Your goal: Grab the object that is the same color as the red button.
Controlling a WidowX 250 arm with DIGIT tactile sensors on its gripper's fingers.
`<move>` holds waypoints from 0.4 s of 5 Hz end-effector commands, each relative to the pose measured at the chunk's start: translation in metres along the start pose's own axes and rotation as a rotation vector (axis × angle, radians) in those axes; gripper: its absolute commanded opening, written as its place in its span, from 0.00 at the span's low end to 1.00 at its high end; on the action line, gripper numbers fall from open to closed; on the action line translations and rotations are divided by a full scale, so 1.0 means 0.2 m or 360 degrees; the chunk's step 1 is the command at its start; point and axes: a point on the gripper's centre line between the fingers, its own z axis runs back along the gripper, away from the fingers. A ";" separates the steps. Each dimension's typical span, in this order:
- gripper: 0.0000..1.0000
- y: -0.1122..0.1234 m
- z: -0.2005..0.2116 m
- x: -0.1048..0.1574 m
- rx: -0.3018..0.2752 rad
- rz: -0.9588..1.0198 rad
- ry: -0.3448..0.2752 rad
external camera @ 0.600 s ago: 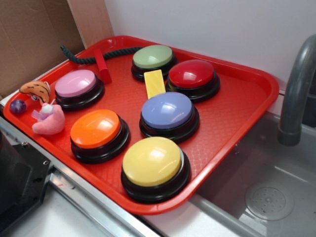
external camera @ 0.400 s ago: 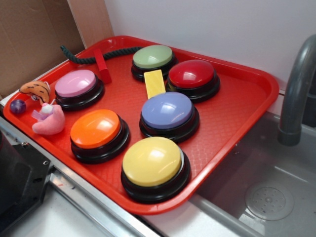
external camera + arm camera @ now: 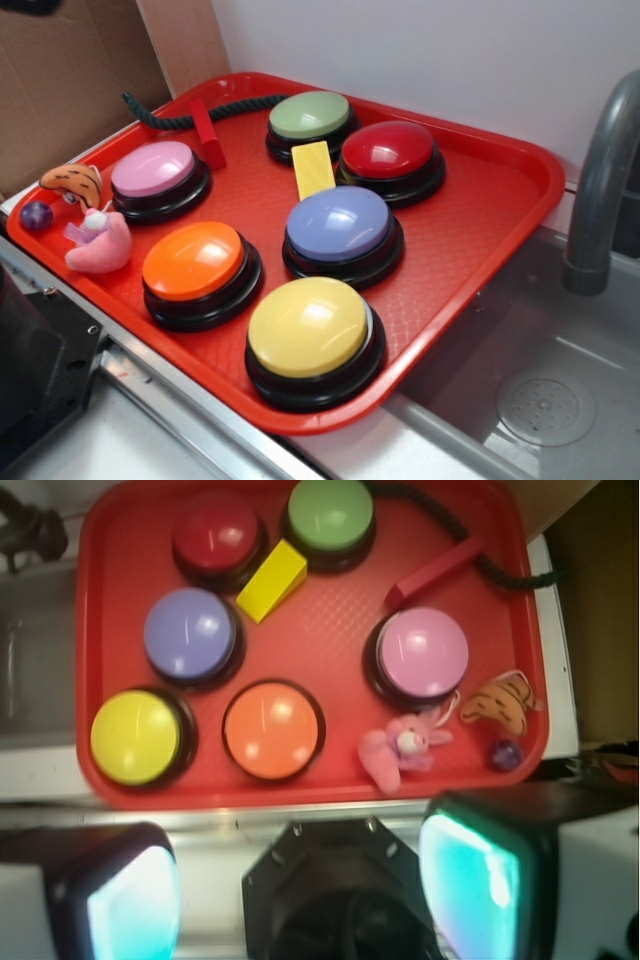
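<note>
only the wrist view is showing the gripper (image 3: 300,885), hanging open above the tray (image 3: 330,630), well apart from the red block (image 3: 435,570).

A red tray (image 3: 480,230) sits on the surface (image 3: 150,440) beside a sink (image 3: 540,400). On the tray lie six buttons: red (image 3: 388,150), green (image 3: 310,115), purple (image 3: 340,223), pink (image 3: 153,168), orange (image 3: 194,261), yellow (image 3: 308,326); also a red block (image 3: 207,133), yellow block (image 3: 313,168), rope (image 3: 190,118) and small toys (image 3: 98,243).
</note>
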 end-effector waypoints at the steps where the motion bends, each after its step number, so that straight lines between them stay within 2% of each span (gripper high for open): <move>1: 1.00 0.15 -0.22 0.29 0.0067 0.0509 -0.0044; 2: 1.00 0.31 -0.36 0.43 0.0052 0.0880 -0.0121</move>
